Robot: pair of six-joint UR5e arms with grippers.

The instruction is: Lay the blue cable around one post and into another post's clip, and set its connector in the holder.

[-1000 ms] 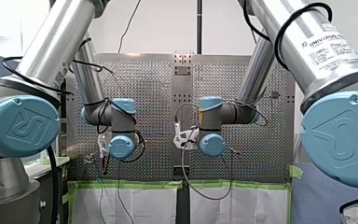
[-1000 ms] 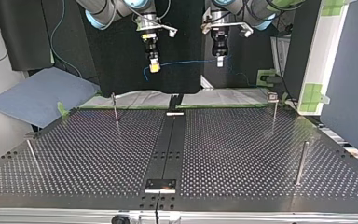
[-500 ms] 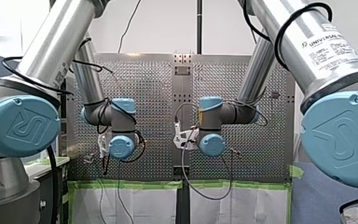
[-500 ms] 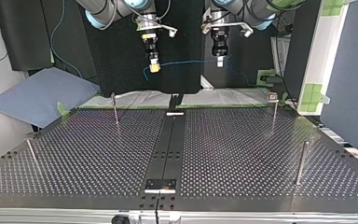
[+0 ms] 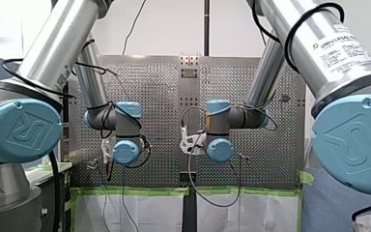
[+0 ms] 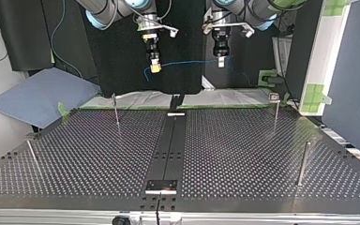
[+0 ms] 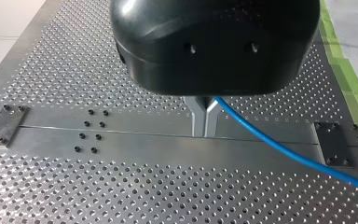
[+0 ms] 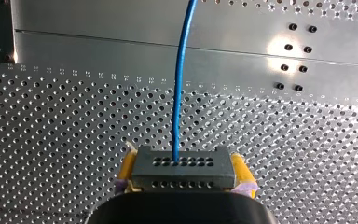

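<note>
In the top view both grippers hang high above the table's far edge. My right gripper (image 6: pixel 155 67), with yellow pads, is shut on the dark grey connector (image 8: pixel 182 168). The blue cable (image 6: pixel 187 62) runs from it across to my left gripper (image 6: pixel 221 61). In the left wrist view the metal fingers (image 7: pixel 204 133) are pinched shut on the blue cable (image 7: pixel 279 149), which trails off to one side. In the right wrist view the cable (image 8: pixel 179 93) leaves the connector straight ahead, between the yellow pads (image 8: pixel 240 170).
Thin posts stand on the perforated table: two at the far side (image 6: pixel 116 108) (image 6: pixel 275 110), one at each near side (image 6: pixel 32 154) (image 6: pixel 303 163). A dark centre strip (image 6: pixel 171 145) carries a small plate (image 6: pixel 161 186) near the front edge. A blue mat (image 6: pixel 37 96) lies off the table's far-left corner.
</note>
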